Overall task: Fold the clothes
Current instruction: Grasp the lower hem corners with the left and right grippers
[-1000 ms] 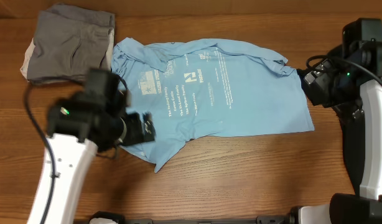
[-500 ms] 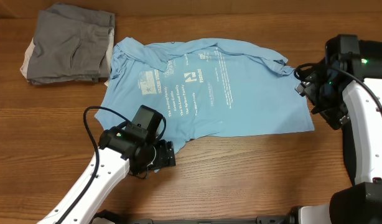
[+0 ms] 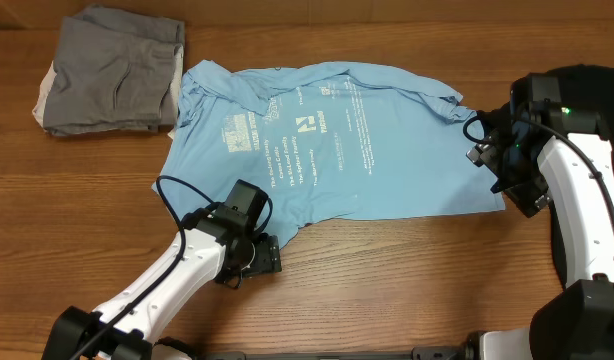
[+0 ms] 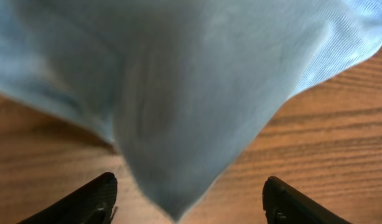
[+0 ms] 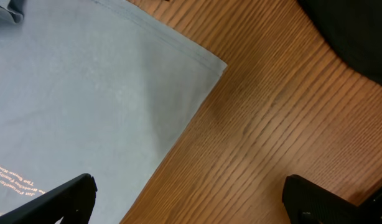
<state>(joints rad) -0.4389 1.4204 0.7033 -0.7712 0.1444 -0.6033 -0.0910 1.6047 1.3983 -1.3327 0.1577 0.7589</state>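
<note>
Both arms have closed in on the light blue T-shirt (image 3: 347,140) over the past second. Seen from overhead, the left arm, which was hovering above the shirt's left side, has swung down and toward the near edge. The left gripper (image 3: 259,256) now sits at the pointed lower-left tip of the shirt, covering the tip that was visible before. The right arm has slid inward from the table's right side, so the right gripper (image 3: 490,158) now hangs at the shirt's right edge, just above its lower right corner. The shirt itself has not shifted. It lies spread flat across the middle of the wooden table (image 3: 407,290), white lettering facing up, with some rumpling along the far edge.

The left wrist view shows the left gripper (image 4: 188,190) with its two dark fingers spread wide. A blurred point of blue cloth (image 4: 178,112) reaches down between them, and neither finger touches it.

The right wrist view shows the right gripper (image 5: 191,196) likewise spread wide, holding nothing. The shirt's hemmed corner (image 5: 203,62) lies flat on the wood ahead of it.

A folded grey garment (image 3: 112,70) rests at the far left corner, unchanged, just beside the shirt's left sleeve.
</note>
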